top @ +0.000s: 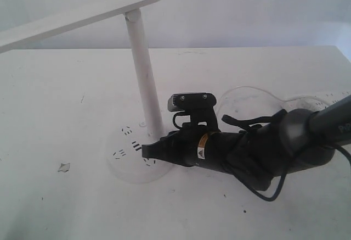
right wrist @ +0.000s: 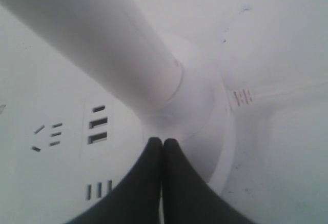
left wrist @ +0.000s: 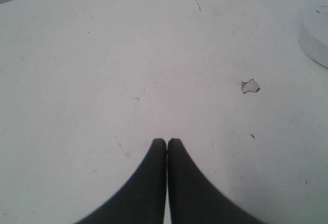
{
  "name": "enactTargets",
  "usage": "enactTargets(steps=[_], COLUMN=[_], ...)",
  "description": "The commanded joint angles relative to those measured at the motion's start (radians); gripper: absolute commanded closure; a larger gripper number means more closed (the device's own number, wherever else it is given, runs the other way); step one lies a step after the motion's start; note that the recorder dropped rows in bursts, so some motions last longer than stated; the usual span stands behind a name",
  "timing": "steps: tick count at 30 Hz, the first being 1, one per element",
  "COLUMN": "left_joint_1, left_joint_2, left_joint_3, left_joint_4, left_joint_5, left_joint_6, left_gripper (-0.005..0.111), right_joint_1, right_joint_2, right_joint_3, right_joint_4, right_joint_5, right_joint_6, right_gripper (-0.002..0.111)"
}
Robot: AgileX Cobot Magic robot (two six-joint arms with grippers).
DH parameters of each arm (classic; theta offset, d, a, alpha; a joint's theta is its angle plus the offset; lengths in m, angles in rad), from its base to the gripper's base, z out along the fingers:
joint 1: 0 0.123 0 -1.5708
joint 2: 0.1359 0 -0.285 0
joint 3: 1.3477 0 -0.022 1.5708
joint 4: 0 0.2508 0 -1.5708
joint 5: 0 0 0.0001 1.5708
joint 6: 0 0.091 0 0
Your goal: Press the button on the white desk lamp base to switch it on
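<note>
My right gripper (top: 145,151), jaws pressed together, points its tips at the lamp base (top: 125,169) left of centre, beside the white desk lamp (top: 143,70) pole; it's hard, smooth, probably light plastic, so I'd press straight down, not grip, and my left gripper (left wrist: 167,141) is closed too.

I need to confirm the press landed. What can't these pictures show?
The button on the thick round white plastic lamp base: in the right wrist view the shut black fingers cover the spot beneath them; too small in the exterior view.
The long flat white lamp head: cut off by the exterior view's left edge.
</note>
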Motion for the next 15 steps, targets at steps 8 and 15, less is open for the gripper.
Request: enactTargets(steps=[8, 15], left_joint_1=[-0.009, -0.009], left_joint_2=[-0.004, -0.004], left_joint_3=[0.003, 0.003], left_joint_4=[-0.006, -0.006], left_joint_5=[0.001, 0.001], left_joint_6=[-0.003, -0.003], left_gripper=[0.107, 0.107], right_joint_1=[0.004, 0.04], right_joint_2=[0.0, 0.0], right_joint_3=[-0.004, -0.004], right_joint_4=[0.031, 0.024], right_joint_5=[0.027, 0.027], right_joint_6=[-0.038, -0.038], right_gripper=[0.108, 0.108])
